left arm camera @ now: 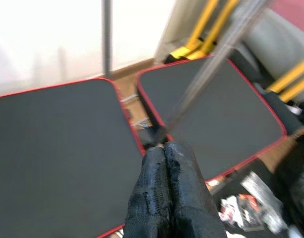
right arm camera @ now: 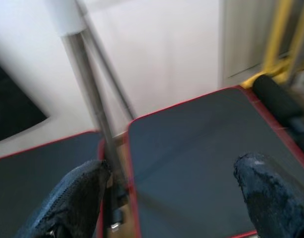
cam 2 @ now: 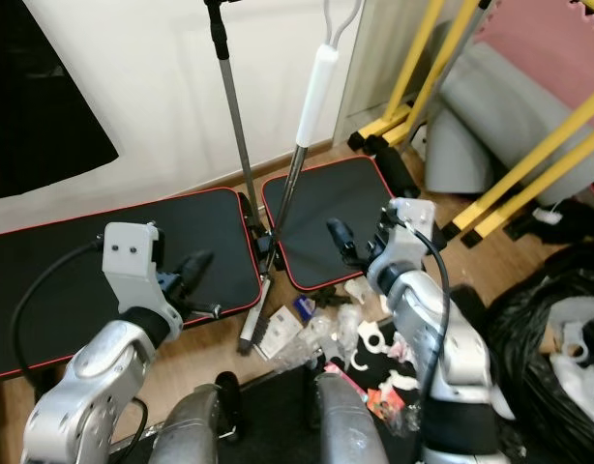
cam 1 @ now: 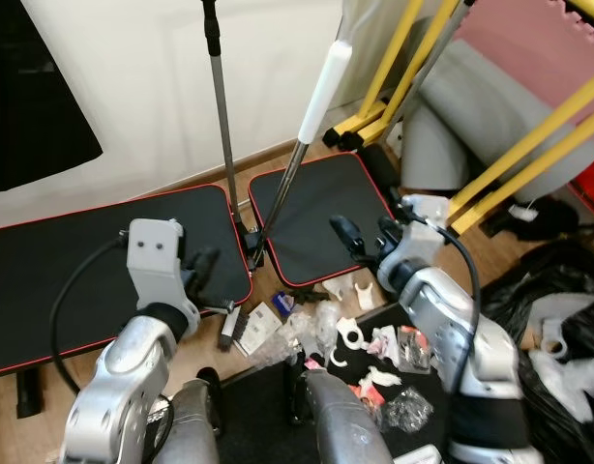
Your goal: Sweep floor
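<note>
The tool for the sweep stands unheld against the wall at 12 o'clock: a pole with a white grip (cam 1: 323, 89), beside the plain grey upright of a frame, their feet meeting in the gap between the 2 black mats (cam 1: 94, 251). The right gripper (cam 2: 360, 246) is spread wide, its 2 fingers apart and holding nothing, aimed at the white-grip pole from about 1 o'clock. The left gripper (cam 1: 202, 275) has its fingers (left arm camera: 164, 188) pressed together, empty, hovering over the left mat's inner edge. The main risk, as I judge it, is a glancing touch: the white-grip pole is only leaning, so a nudge low on the shaft could slide it along the wall and drop it onto the litter (cam 1: 365, 348) strewn at 6 o'clock. The 2 shafts stand close together, so a wide grab might catch both. Room is tight at 2 o'clock, where yellow bars (cam 1: 510, 164) slant in, and black bags (cam 1: 558, 290) crowd 4 o'clock; the left mat at 9 o'clock offers the freest space.
</note>
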### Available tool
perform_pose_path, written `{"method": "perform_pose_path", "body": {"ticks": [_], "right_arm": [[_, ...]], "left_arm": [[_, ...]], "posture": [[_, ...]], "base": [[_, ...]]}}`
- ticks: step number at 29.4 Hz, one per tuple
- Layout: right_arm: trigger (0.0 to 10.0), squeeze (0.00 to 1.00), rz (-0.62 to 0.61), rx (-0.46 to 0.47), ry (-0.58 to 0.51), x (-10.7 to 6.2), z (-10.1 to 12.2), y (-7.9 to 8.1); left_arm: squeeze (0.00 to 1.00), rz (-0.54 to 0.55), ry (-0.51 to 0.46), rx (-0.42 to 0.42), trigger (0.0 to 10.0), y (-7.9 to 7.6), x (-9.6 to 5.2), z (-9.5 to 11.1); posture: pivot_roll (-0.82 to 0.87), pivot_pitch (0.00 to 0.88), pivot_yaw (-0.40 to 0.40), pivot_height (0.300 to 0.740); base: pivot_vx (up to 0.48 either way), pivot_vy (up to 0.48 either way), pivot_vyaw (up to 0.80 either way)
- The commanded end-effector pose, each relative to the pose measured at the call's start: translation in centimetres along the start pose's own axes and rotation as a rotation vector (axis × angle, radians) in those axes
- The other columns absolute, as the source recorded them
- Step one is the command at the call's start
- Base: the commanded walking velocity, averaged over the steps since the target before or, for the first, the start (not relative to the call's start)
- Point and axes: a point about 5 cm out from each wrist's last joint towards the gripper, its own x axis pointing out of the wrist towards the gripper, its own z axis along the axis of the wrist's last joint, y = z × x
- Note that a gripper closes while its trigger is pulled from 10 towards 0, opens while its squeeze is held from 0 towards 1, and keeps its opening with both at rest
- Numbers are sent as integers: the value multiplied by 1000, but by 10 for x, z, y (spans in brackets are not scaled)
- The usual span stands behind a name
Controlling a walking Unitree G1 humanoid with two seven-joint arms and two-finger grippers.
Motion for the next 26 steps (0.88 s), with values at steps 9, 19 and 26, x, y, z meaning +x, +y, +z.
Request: {"method": "perform_pose_path", "body": {"ticks": [9,19,26], "right_arm": [[10000,0,-17,-57,55,-35,-20,-19],[10000,0,40,-15,43,-28,-17,-11],[10000,0,18,-19,32,-23,-15,-12]], "left_arm": [[0,85,144,-65,10000,11,-14,-34],[0,77,136,-59,10000,10,0,-38],[0,69,131,-59,10000,8,6,-40]], "posture": [[-112,188,-146,740],[-116,140,-145,740],[-119,125,-145,740]], "base": [[-120,0,-356],[-281,0,-720],[-324,0,0]]}}
